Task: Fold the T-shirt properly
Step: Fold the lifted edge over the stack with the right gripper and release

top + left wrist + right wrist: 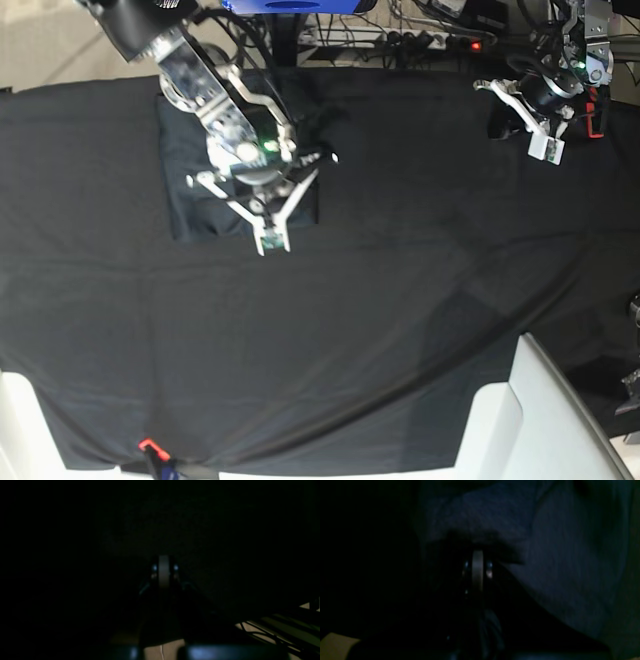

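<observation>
The T-shirt [195,190] lies as a compact charcoal rectangle on the black table cloth [400,280] at the far left. My right gripper [270,243] hangs over the shirt's near right edge, fingers drawn together to a point. In the right wrist view the gripper [477,555] looks shut, with grey knit cloth [557,567] ahead and to the right; no cloth shows between the fingers. My left gripper [546,150] is at the far right, away from the shirt. In the dark left wrist view it [163,565] also looks shut, over black cloth.
White furniture [530,420] stands at the near right edge and another white piece [20,430] at the near left corner. A power strip [440,40] and cables lie behind the table. A red clip [148,447] sits on the front edge.
</observation>
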### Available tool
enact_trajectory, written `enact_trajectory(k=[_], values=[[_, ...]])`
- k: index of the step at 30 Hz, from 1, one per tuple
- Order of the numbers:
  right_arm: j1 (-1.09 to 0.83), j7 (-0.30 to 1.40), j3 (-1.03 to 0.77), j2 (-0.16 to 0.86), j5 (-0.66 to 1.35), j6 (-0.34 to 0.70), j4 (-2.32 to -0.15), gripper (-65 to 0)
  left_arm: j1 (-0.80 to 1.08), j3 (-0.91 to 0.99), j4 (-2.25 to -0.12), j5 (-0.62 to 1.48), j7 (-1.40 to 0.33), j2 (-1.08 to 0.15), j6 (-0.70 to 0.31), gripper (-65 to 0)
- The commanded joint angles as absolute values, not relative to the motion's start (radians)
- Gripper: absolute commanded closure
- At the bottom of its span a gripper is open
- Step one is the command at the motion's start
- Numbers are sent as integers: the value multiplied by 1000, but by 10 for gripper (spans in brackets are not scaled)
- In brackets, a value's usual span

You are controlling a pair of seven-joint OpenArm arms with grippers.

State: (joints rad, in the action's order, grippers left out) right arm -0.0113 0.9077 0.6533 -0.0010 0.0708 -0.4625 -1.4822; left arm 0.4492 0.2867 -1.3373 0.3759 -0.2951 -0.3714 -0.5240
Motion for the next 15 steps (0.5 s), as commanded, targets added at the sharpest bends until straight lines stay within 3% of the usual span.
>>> enact_trajectory(k=[1, 10, 15], values=[[18, 891, 662, -24, 64, -464, -1486, -8, 452, 292, -1348, 390, -274, -387, -524, 0], [101, 901, 751, -35, 62, -464, -1583, -8, 449, 292, -1348, 390, -277, -389, -524, 0], [71, 1056, 743, 38, 61, -466, -1643, -8, 452, 292, -1348, 390, -275, -392, -524, 0]])
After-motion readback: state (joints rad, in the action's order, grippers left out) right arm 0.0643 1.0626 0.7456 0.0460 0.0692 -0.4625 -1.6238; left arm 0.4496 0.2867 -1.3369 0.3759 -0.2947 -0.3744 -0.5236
